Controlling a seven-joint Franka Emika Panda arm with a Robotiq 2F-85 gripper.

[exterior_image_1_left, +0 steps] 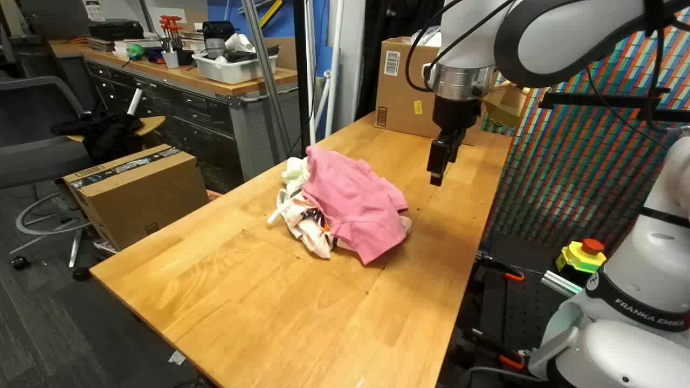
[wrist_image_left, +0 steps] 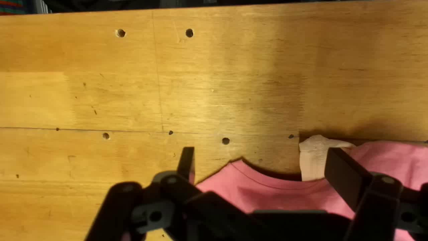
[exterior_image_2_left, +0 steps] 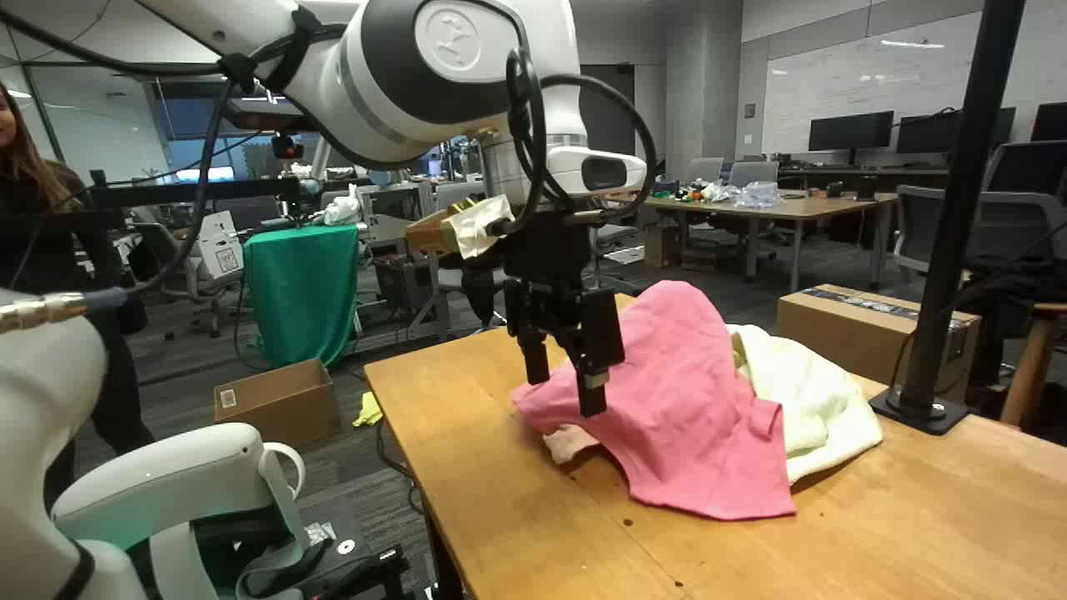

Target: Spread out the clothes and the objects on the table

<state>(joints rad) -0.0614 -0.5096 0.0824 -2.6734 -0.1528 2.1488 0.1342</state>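
Exterior views — claw [exterior_image_2_left: 565, 389] parted above wooden table [exterior_image_1_left: 259, 312], pink garment [exterior_image_2_left: 683, 400], carton [exterior_image_1_left: 151, 199], grey floor [exterior_image_1_left: 43, 328]

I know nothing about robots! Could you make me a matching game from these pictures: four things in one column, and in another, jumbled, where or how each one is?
Things:
1. Pink garment
2. Pale yellow cloth
3. Gripper
4. Red button

Places and states:
A. open, holding nothing
B. off the table, on a yellow base
C. lying over other clothes
D. peeking out from behind the garment in an exterior view

Right pairs: 1-C, 2-D, 3-A, 4-B
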